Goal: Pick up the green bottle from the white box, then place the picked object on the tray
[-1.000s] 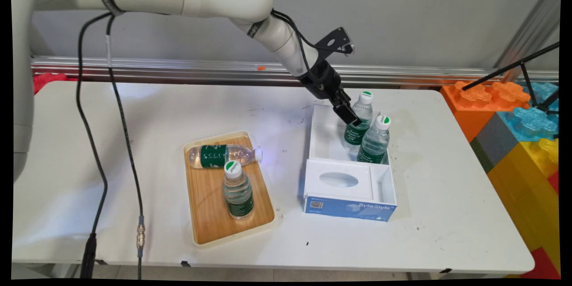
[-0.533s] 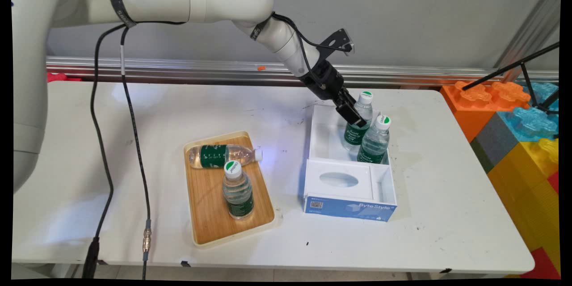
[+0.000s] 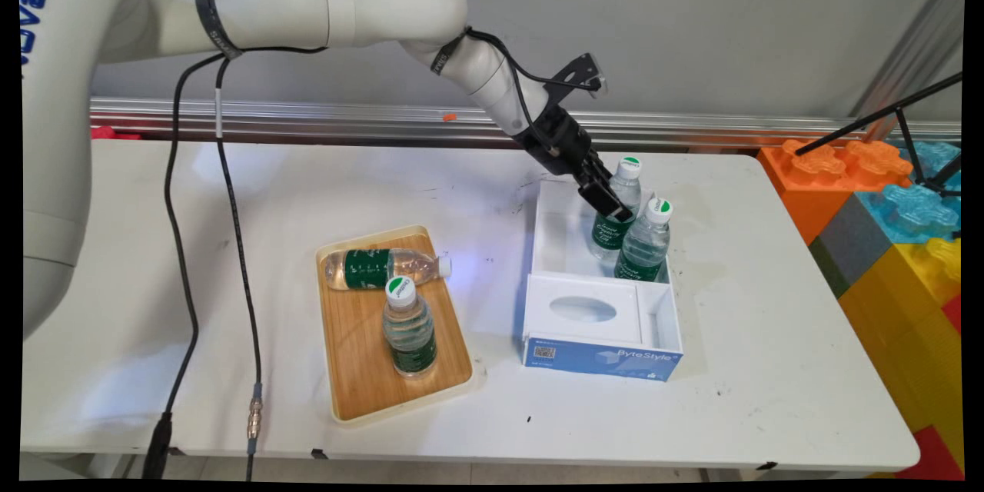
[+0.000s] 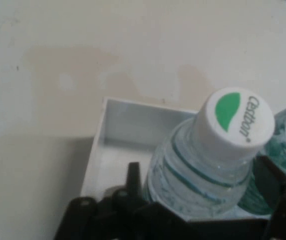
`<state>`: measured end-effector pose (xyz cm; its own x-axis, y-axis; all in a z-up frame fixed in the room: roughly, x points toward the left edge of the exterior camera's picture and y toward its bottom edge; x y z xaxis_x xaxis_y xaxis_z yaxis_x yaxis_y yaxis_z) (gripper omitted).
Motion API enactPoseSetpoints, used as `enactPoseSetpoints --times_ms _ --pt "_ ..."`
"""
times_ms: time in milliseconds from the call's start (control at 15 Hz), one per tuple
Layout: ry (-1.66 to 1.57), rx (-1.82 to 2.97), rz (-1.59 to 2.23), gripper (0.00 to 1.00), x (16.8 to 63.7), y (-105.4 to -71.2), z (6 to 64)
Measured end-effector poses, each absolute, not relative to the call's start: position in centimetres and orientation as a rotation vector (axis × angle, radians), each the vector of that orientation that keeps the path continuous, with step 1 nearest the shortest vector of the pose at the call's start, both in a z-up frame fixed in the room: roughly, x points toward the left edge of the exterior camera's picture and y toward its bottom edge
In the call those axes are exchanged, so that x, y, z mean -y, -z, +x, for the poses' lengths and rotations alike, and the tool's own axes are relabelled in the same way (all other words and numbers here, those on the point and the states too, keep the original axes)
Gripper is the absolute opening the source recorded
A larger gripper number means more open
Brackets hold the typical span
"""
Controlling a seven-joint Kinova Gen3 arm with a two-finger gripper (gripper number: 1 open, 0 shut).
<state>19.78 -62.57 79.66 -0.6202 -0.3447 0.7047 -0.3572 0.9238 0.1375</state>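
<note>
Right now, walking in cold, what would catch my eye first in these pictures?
First, the gripper reaching into the white box just right of the table's centre, its fingers either side of the far bottle; whether they grip it I cannot tell. A second bottle stands beside it. To the left, a wooden tray carries two more bottles, one lying, one upright.

White jointed arm (image 3: 323,8), black claw (image 3: 611,204), hanging black cables (image 3: 181,246)
</note>
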Motion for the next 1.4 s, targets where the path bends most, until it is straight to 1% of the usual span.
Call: enactPoseSetpoints --times_ms 67,800,1067,1400 --pt "-0.016 2.285 0.488 0.0 62.5 -79.5 19.8" --pt "-0.003 2.257 0.46 0.0 62.4 -79.2 19.6" --pt "-0.007 2.237 0.461 0.0 62.3 -80.0 19.7" --pt "-0.019 2.21 0.479 0.0 62.1 -82.0 20.0"
